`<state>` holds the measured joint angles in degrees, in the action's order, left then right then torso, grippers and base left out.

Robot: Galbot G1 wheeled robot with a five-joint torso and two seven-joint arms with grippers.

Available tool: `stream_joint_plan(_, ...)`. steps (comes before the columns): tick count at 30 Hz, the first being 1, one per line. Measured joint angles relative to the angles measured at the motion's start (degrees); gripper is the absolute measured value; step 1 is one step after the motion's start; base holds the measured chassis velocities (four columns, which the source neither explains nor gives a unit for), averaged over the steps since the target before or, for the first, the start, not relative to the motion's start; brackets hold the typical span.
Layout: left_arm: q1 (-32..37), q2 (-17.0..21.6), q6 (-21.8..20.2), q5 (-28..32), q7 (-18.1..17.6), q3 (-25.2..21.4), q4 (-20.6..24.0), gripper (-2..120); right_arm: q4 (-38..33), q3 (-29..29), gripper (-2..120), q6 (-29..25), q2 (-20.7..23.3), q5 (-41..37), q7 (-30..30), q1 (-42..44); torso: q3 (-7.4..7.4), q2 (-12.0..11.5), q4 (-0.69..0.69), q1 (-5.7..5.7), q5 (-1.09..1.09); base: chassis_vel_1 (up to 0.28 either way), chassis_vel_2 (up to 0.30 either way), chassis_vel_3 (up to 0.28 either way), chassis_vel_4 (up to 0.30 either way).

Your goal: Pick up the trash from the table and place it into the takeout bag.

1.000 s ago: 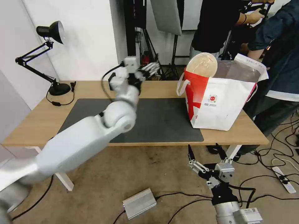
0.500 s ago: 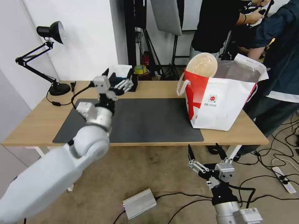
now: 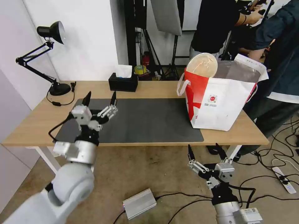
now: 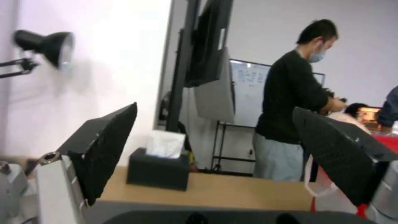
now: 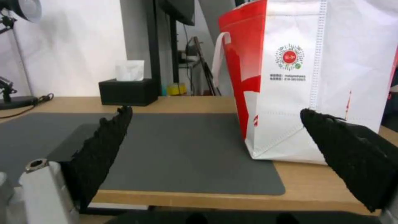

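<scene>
While the left gripper (image 3: 99, 100) is pulling back low over the bench (image 3: 155, 88), jaws spread and empty, the beige bowl (image 3: 201, 65) is sitting in the takeout bag (image 3: 218, 102); the right gripper (image 3: 204, 151) is hanging parked, jaws spread.

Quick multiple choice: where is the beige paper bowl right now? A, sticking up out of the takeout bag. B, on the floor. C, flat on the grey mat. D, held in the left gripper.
A: the beige paper bowl stands on edge in the open top of the takeout bag.
</scene>
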<state>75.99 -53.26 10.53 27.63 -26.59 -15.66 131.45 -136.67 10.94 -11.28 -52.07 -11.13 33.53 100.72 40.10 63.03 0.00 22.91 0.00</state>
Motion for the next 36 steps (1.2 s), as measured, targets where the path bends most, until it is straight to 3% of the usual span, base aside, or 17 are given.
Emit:
stream_joint_plan(8, 11.14, -6.61, 4.55, -9.83, 1.91, -4.04, 0.28, 100, 0.00, 0.00, 100, 0.00, 0.00, 0.00, 0.00, 0.00, 0.00, 0.00, 0.01, 0.00, 0.00, 0.000, 0.000, 0.000, 0.000)
stream_joint_plan(10, 11.97, -7.39, 4.93, -10.84, 1.91, -4.14, 0.27, 100, 0.00, 0.00, 100, 0.00, 0.00, 0.00, 0.00, 0.00, 0.00, 0.00, 0.00, -0.01, 0.01, 0.000, 0.000, 0.000, 0.000)
stream_joint_plan(13, 14.78, -10.82, 7.66, -16.97, 1.70, -3.73, -0.97, 100, 0.00, 0.00, 100, 0.00, 0.00, 0.00, 0.00, 0.00, 0.00, 0.00, 0.00, 0.00, 0.00, 0.000, 0.000, 0.000, 0.000)
stream_joint_plan(23, 18.31, -17.65, 11.94, -27.21, -0.37, -0.57, -5.04, 100, 0.00, 0.00, 100, 0.00, 0.00, 0.00, 0.00, 0.00, 0.00, -0.01, -0.01, 0.01, 0.00, 0.000, 0.000, 0.000, 0.000)
stream_joint_plan(36, 22.34, -24.43, 16.70, -33.43, -0.89, 0.39, -10.98, 100, 0.00, 0.00, 100, 0.00, 0.00, 0.00, 0.00, 0.00, 0.00, -0.01, 0.00, 0.01, 0.00, 0.000, 0.000, 0.000, 0.000)
